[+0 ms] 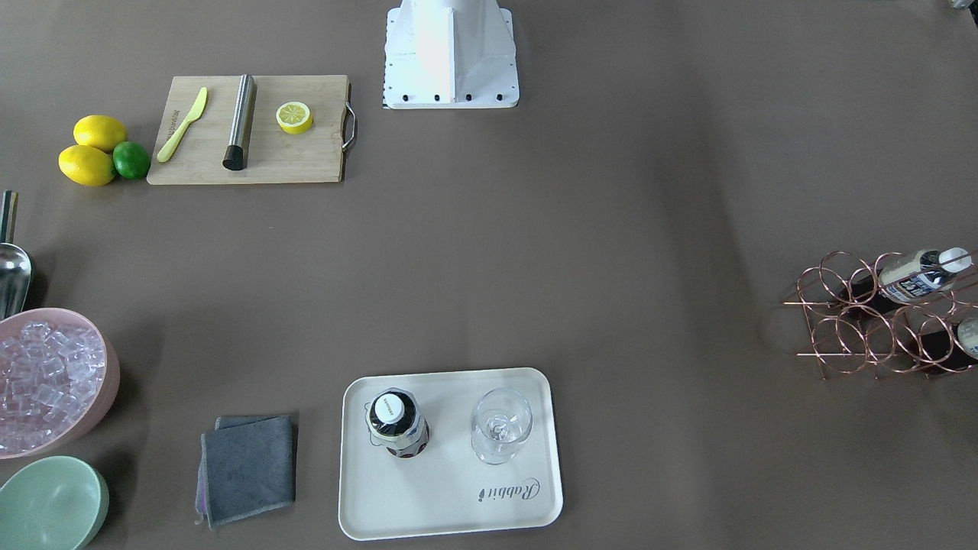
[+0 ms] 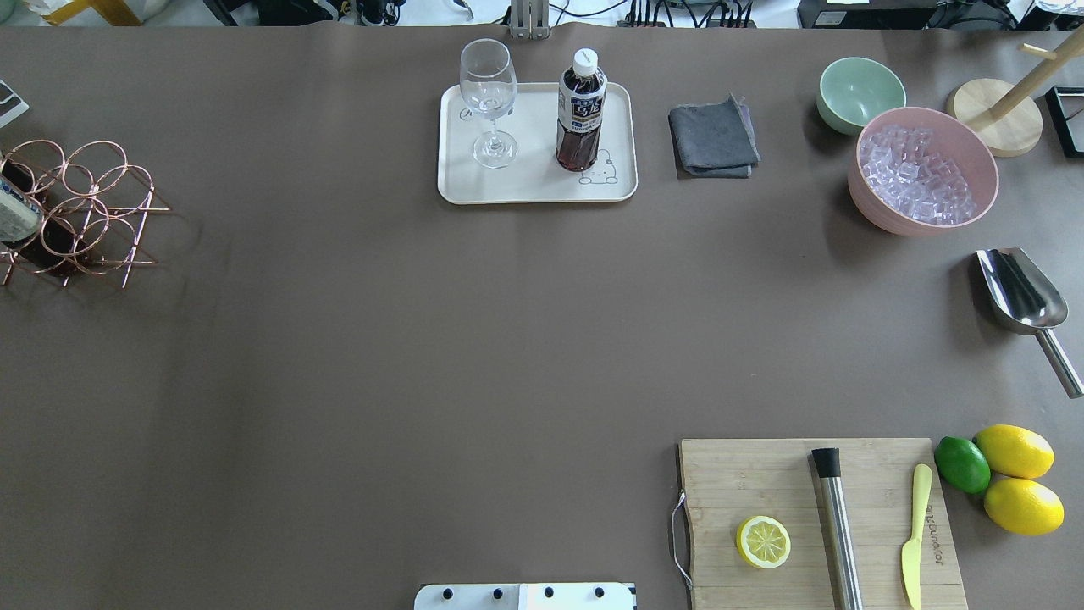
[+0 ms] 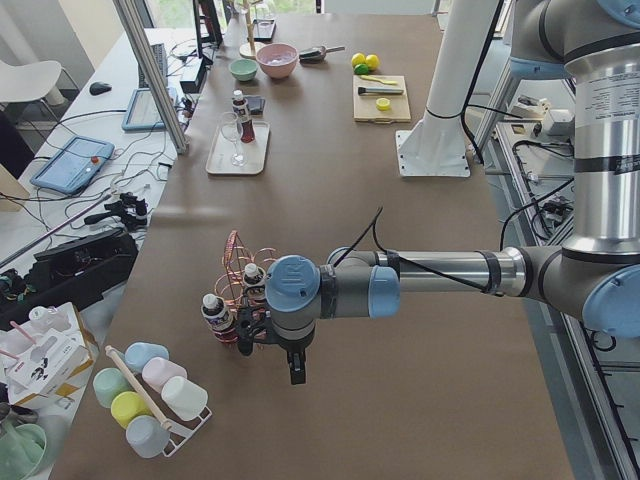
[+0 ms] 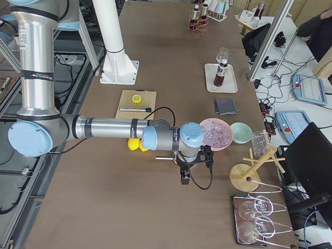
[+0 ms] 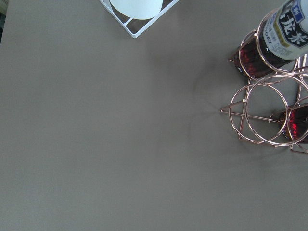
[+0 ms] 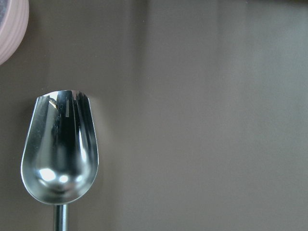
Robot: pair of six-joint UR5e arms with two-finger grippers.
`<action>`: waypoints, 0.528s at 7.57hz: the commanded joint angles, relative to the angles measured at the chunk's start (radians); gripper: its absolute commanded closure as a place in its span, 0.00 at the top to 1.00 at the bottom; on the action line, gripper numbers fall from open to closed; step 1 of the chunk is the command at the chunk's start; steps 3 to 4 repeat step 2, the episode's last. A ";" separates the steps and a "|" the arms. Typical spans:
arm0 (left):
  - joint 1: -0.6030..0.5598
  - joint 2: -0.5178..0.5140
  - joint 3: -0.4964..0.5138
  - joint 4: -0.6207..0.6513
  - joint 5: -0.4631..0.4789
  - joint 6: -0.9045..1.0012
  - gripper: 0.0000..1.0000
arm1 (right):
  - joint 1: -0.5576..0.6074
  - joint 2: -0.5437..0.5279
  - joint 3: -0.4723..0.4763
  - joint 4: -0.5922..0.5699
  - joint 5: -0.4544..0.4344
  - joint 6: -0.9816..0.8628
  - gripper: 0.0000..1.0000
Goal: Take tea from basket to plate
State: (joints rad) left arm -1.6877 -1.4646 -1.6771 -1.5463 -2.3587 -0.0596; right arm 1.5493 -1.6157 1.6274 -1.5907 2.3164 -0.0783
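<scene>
- Overhead exterior, far left: the basket (image 2: 76, 207), thin copper wire bent into round loops, cradles two more bottles (image 5: 281, 33) standing upright, caps up.
- Near it hangs the left gripper (image 3: 297, 368), the closer arm; I cannot tell how its jaws stand.
- Centre: the tea (image 2: 581, 110), smooth plastic with a white cap, stands upright on the matte cream plate (image 2: 533, 188), beside a clear stemmed glass (image 2: 489, 102) and apart from it; delivery looks done.
- Far right, the right gripper (image 4: 184, 176) hovers over a polished steel scoop (image 6: 60, 154); its jaws cannot be told either.
</scene>
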 commanded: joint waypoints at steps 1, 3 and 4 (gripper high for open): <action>-0.007 0.004 0.000 0.003 0.001 0.000 0.98 | 0.000 0.003 -0.001 0.000 0.000 0.000 1.00; -0.007 0.015 0.000 0.003 -0.001 0.000 0.98 | 0.000 0.003 -0.003 0.000 0.000 0.000 1.00; -0.007 0.015 0.000 0.003 -0.001 0.000 0.98 | 0.000 0.003 -0.003 0.000 0.000 0.000 1.00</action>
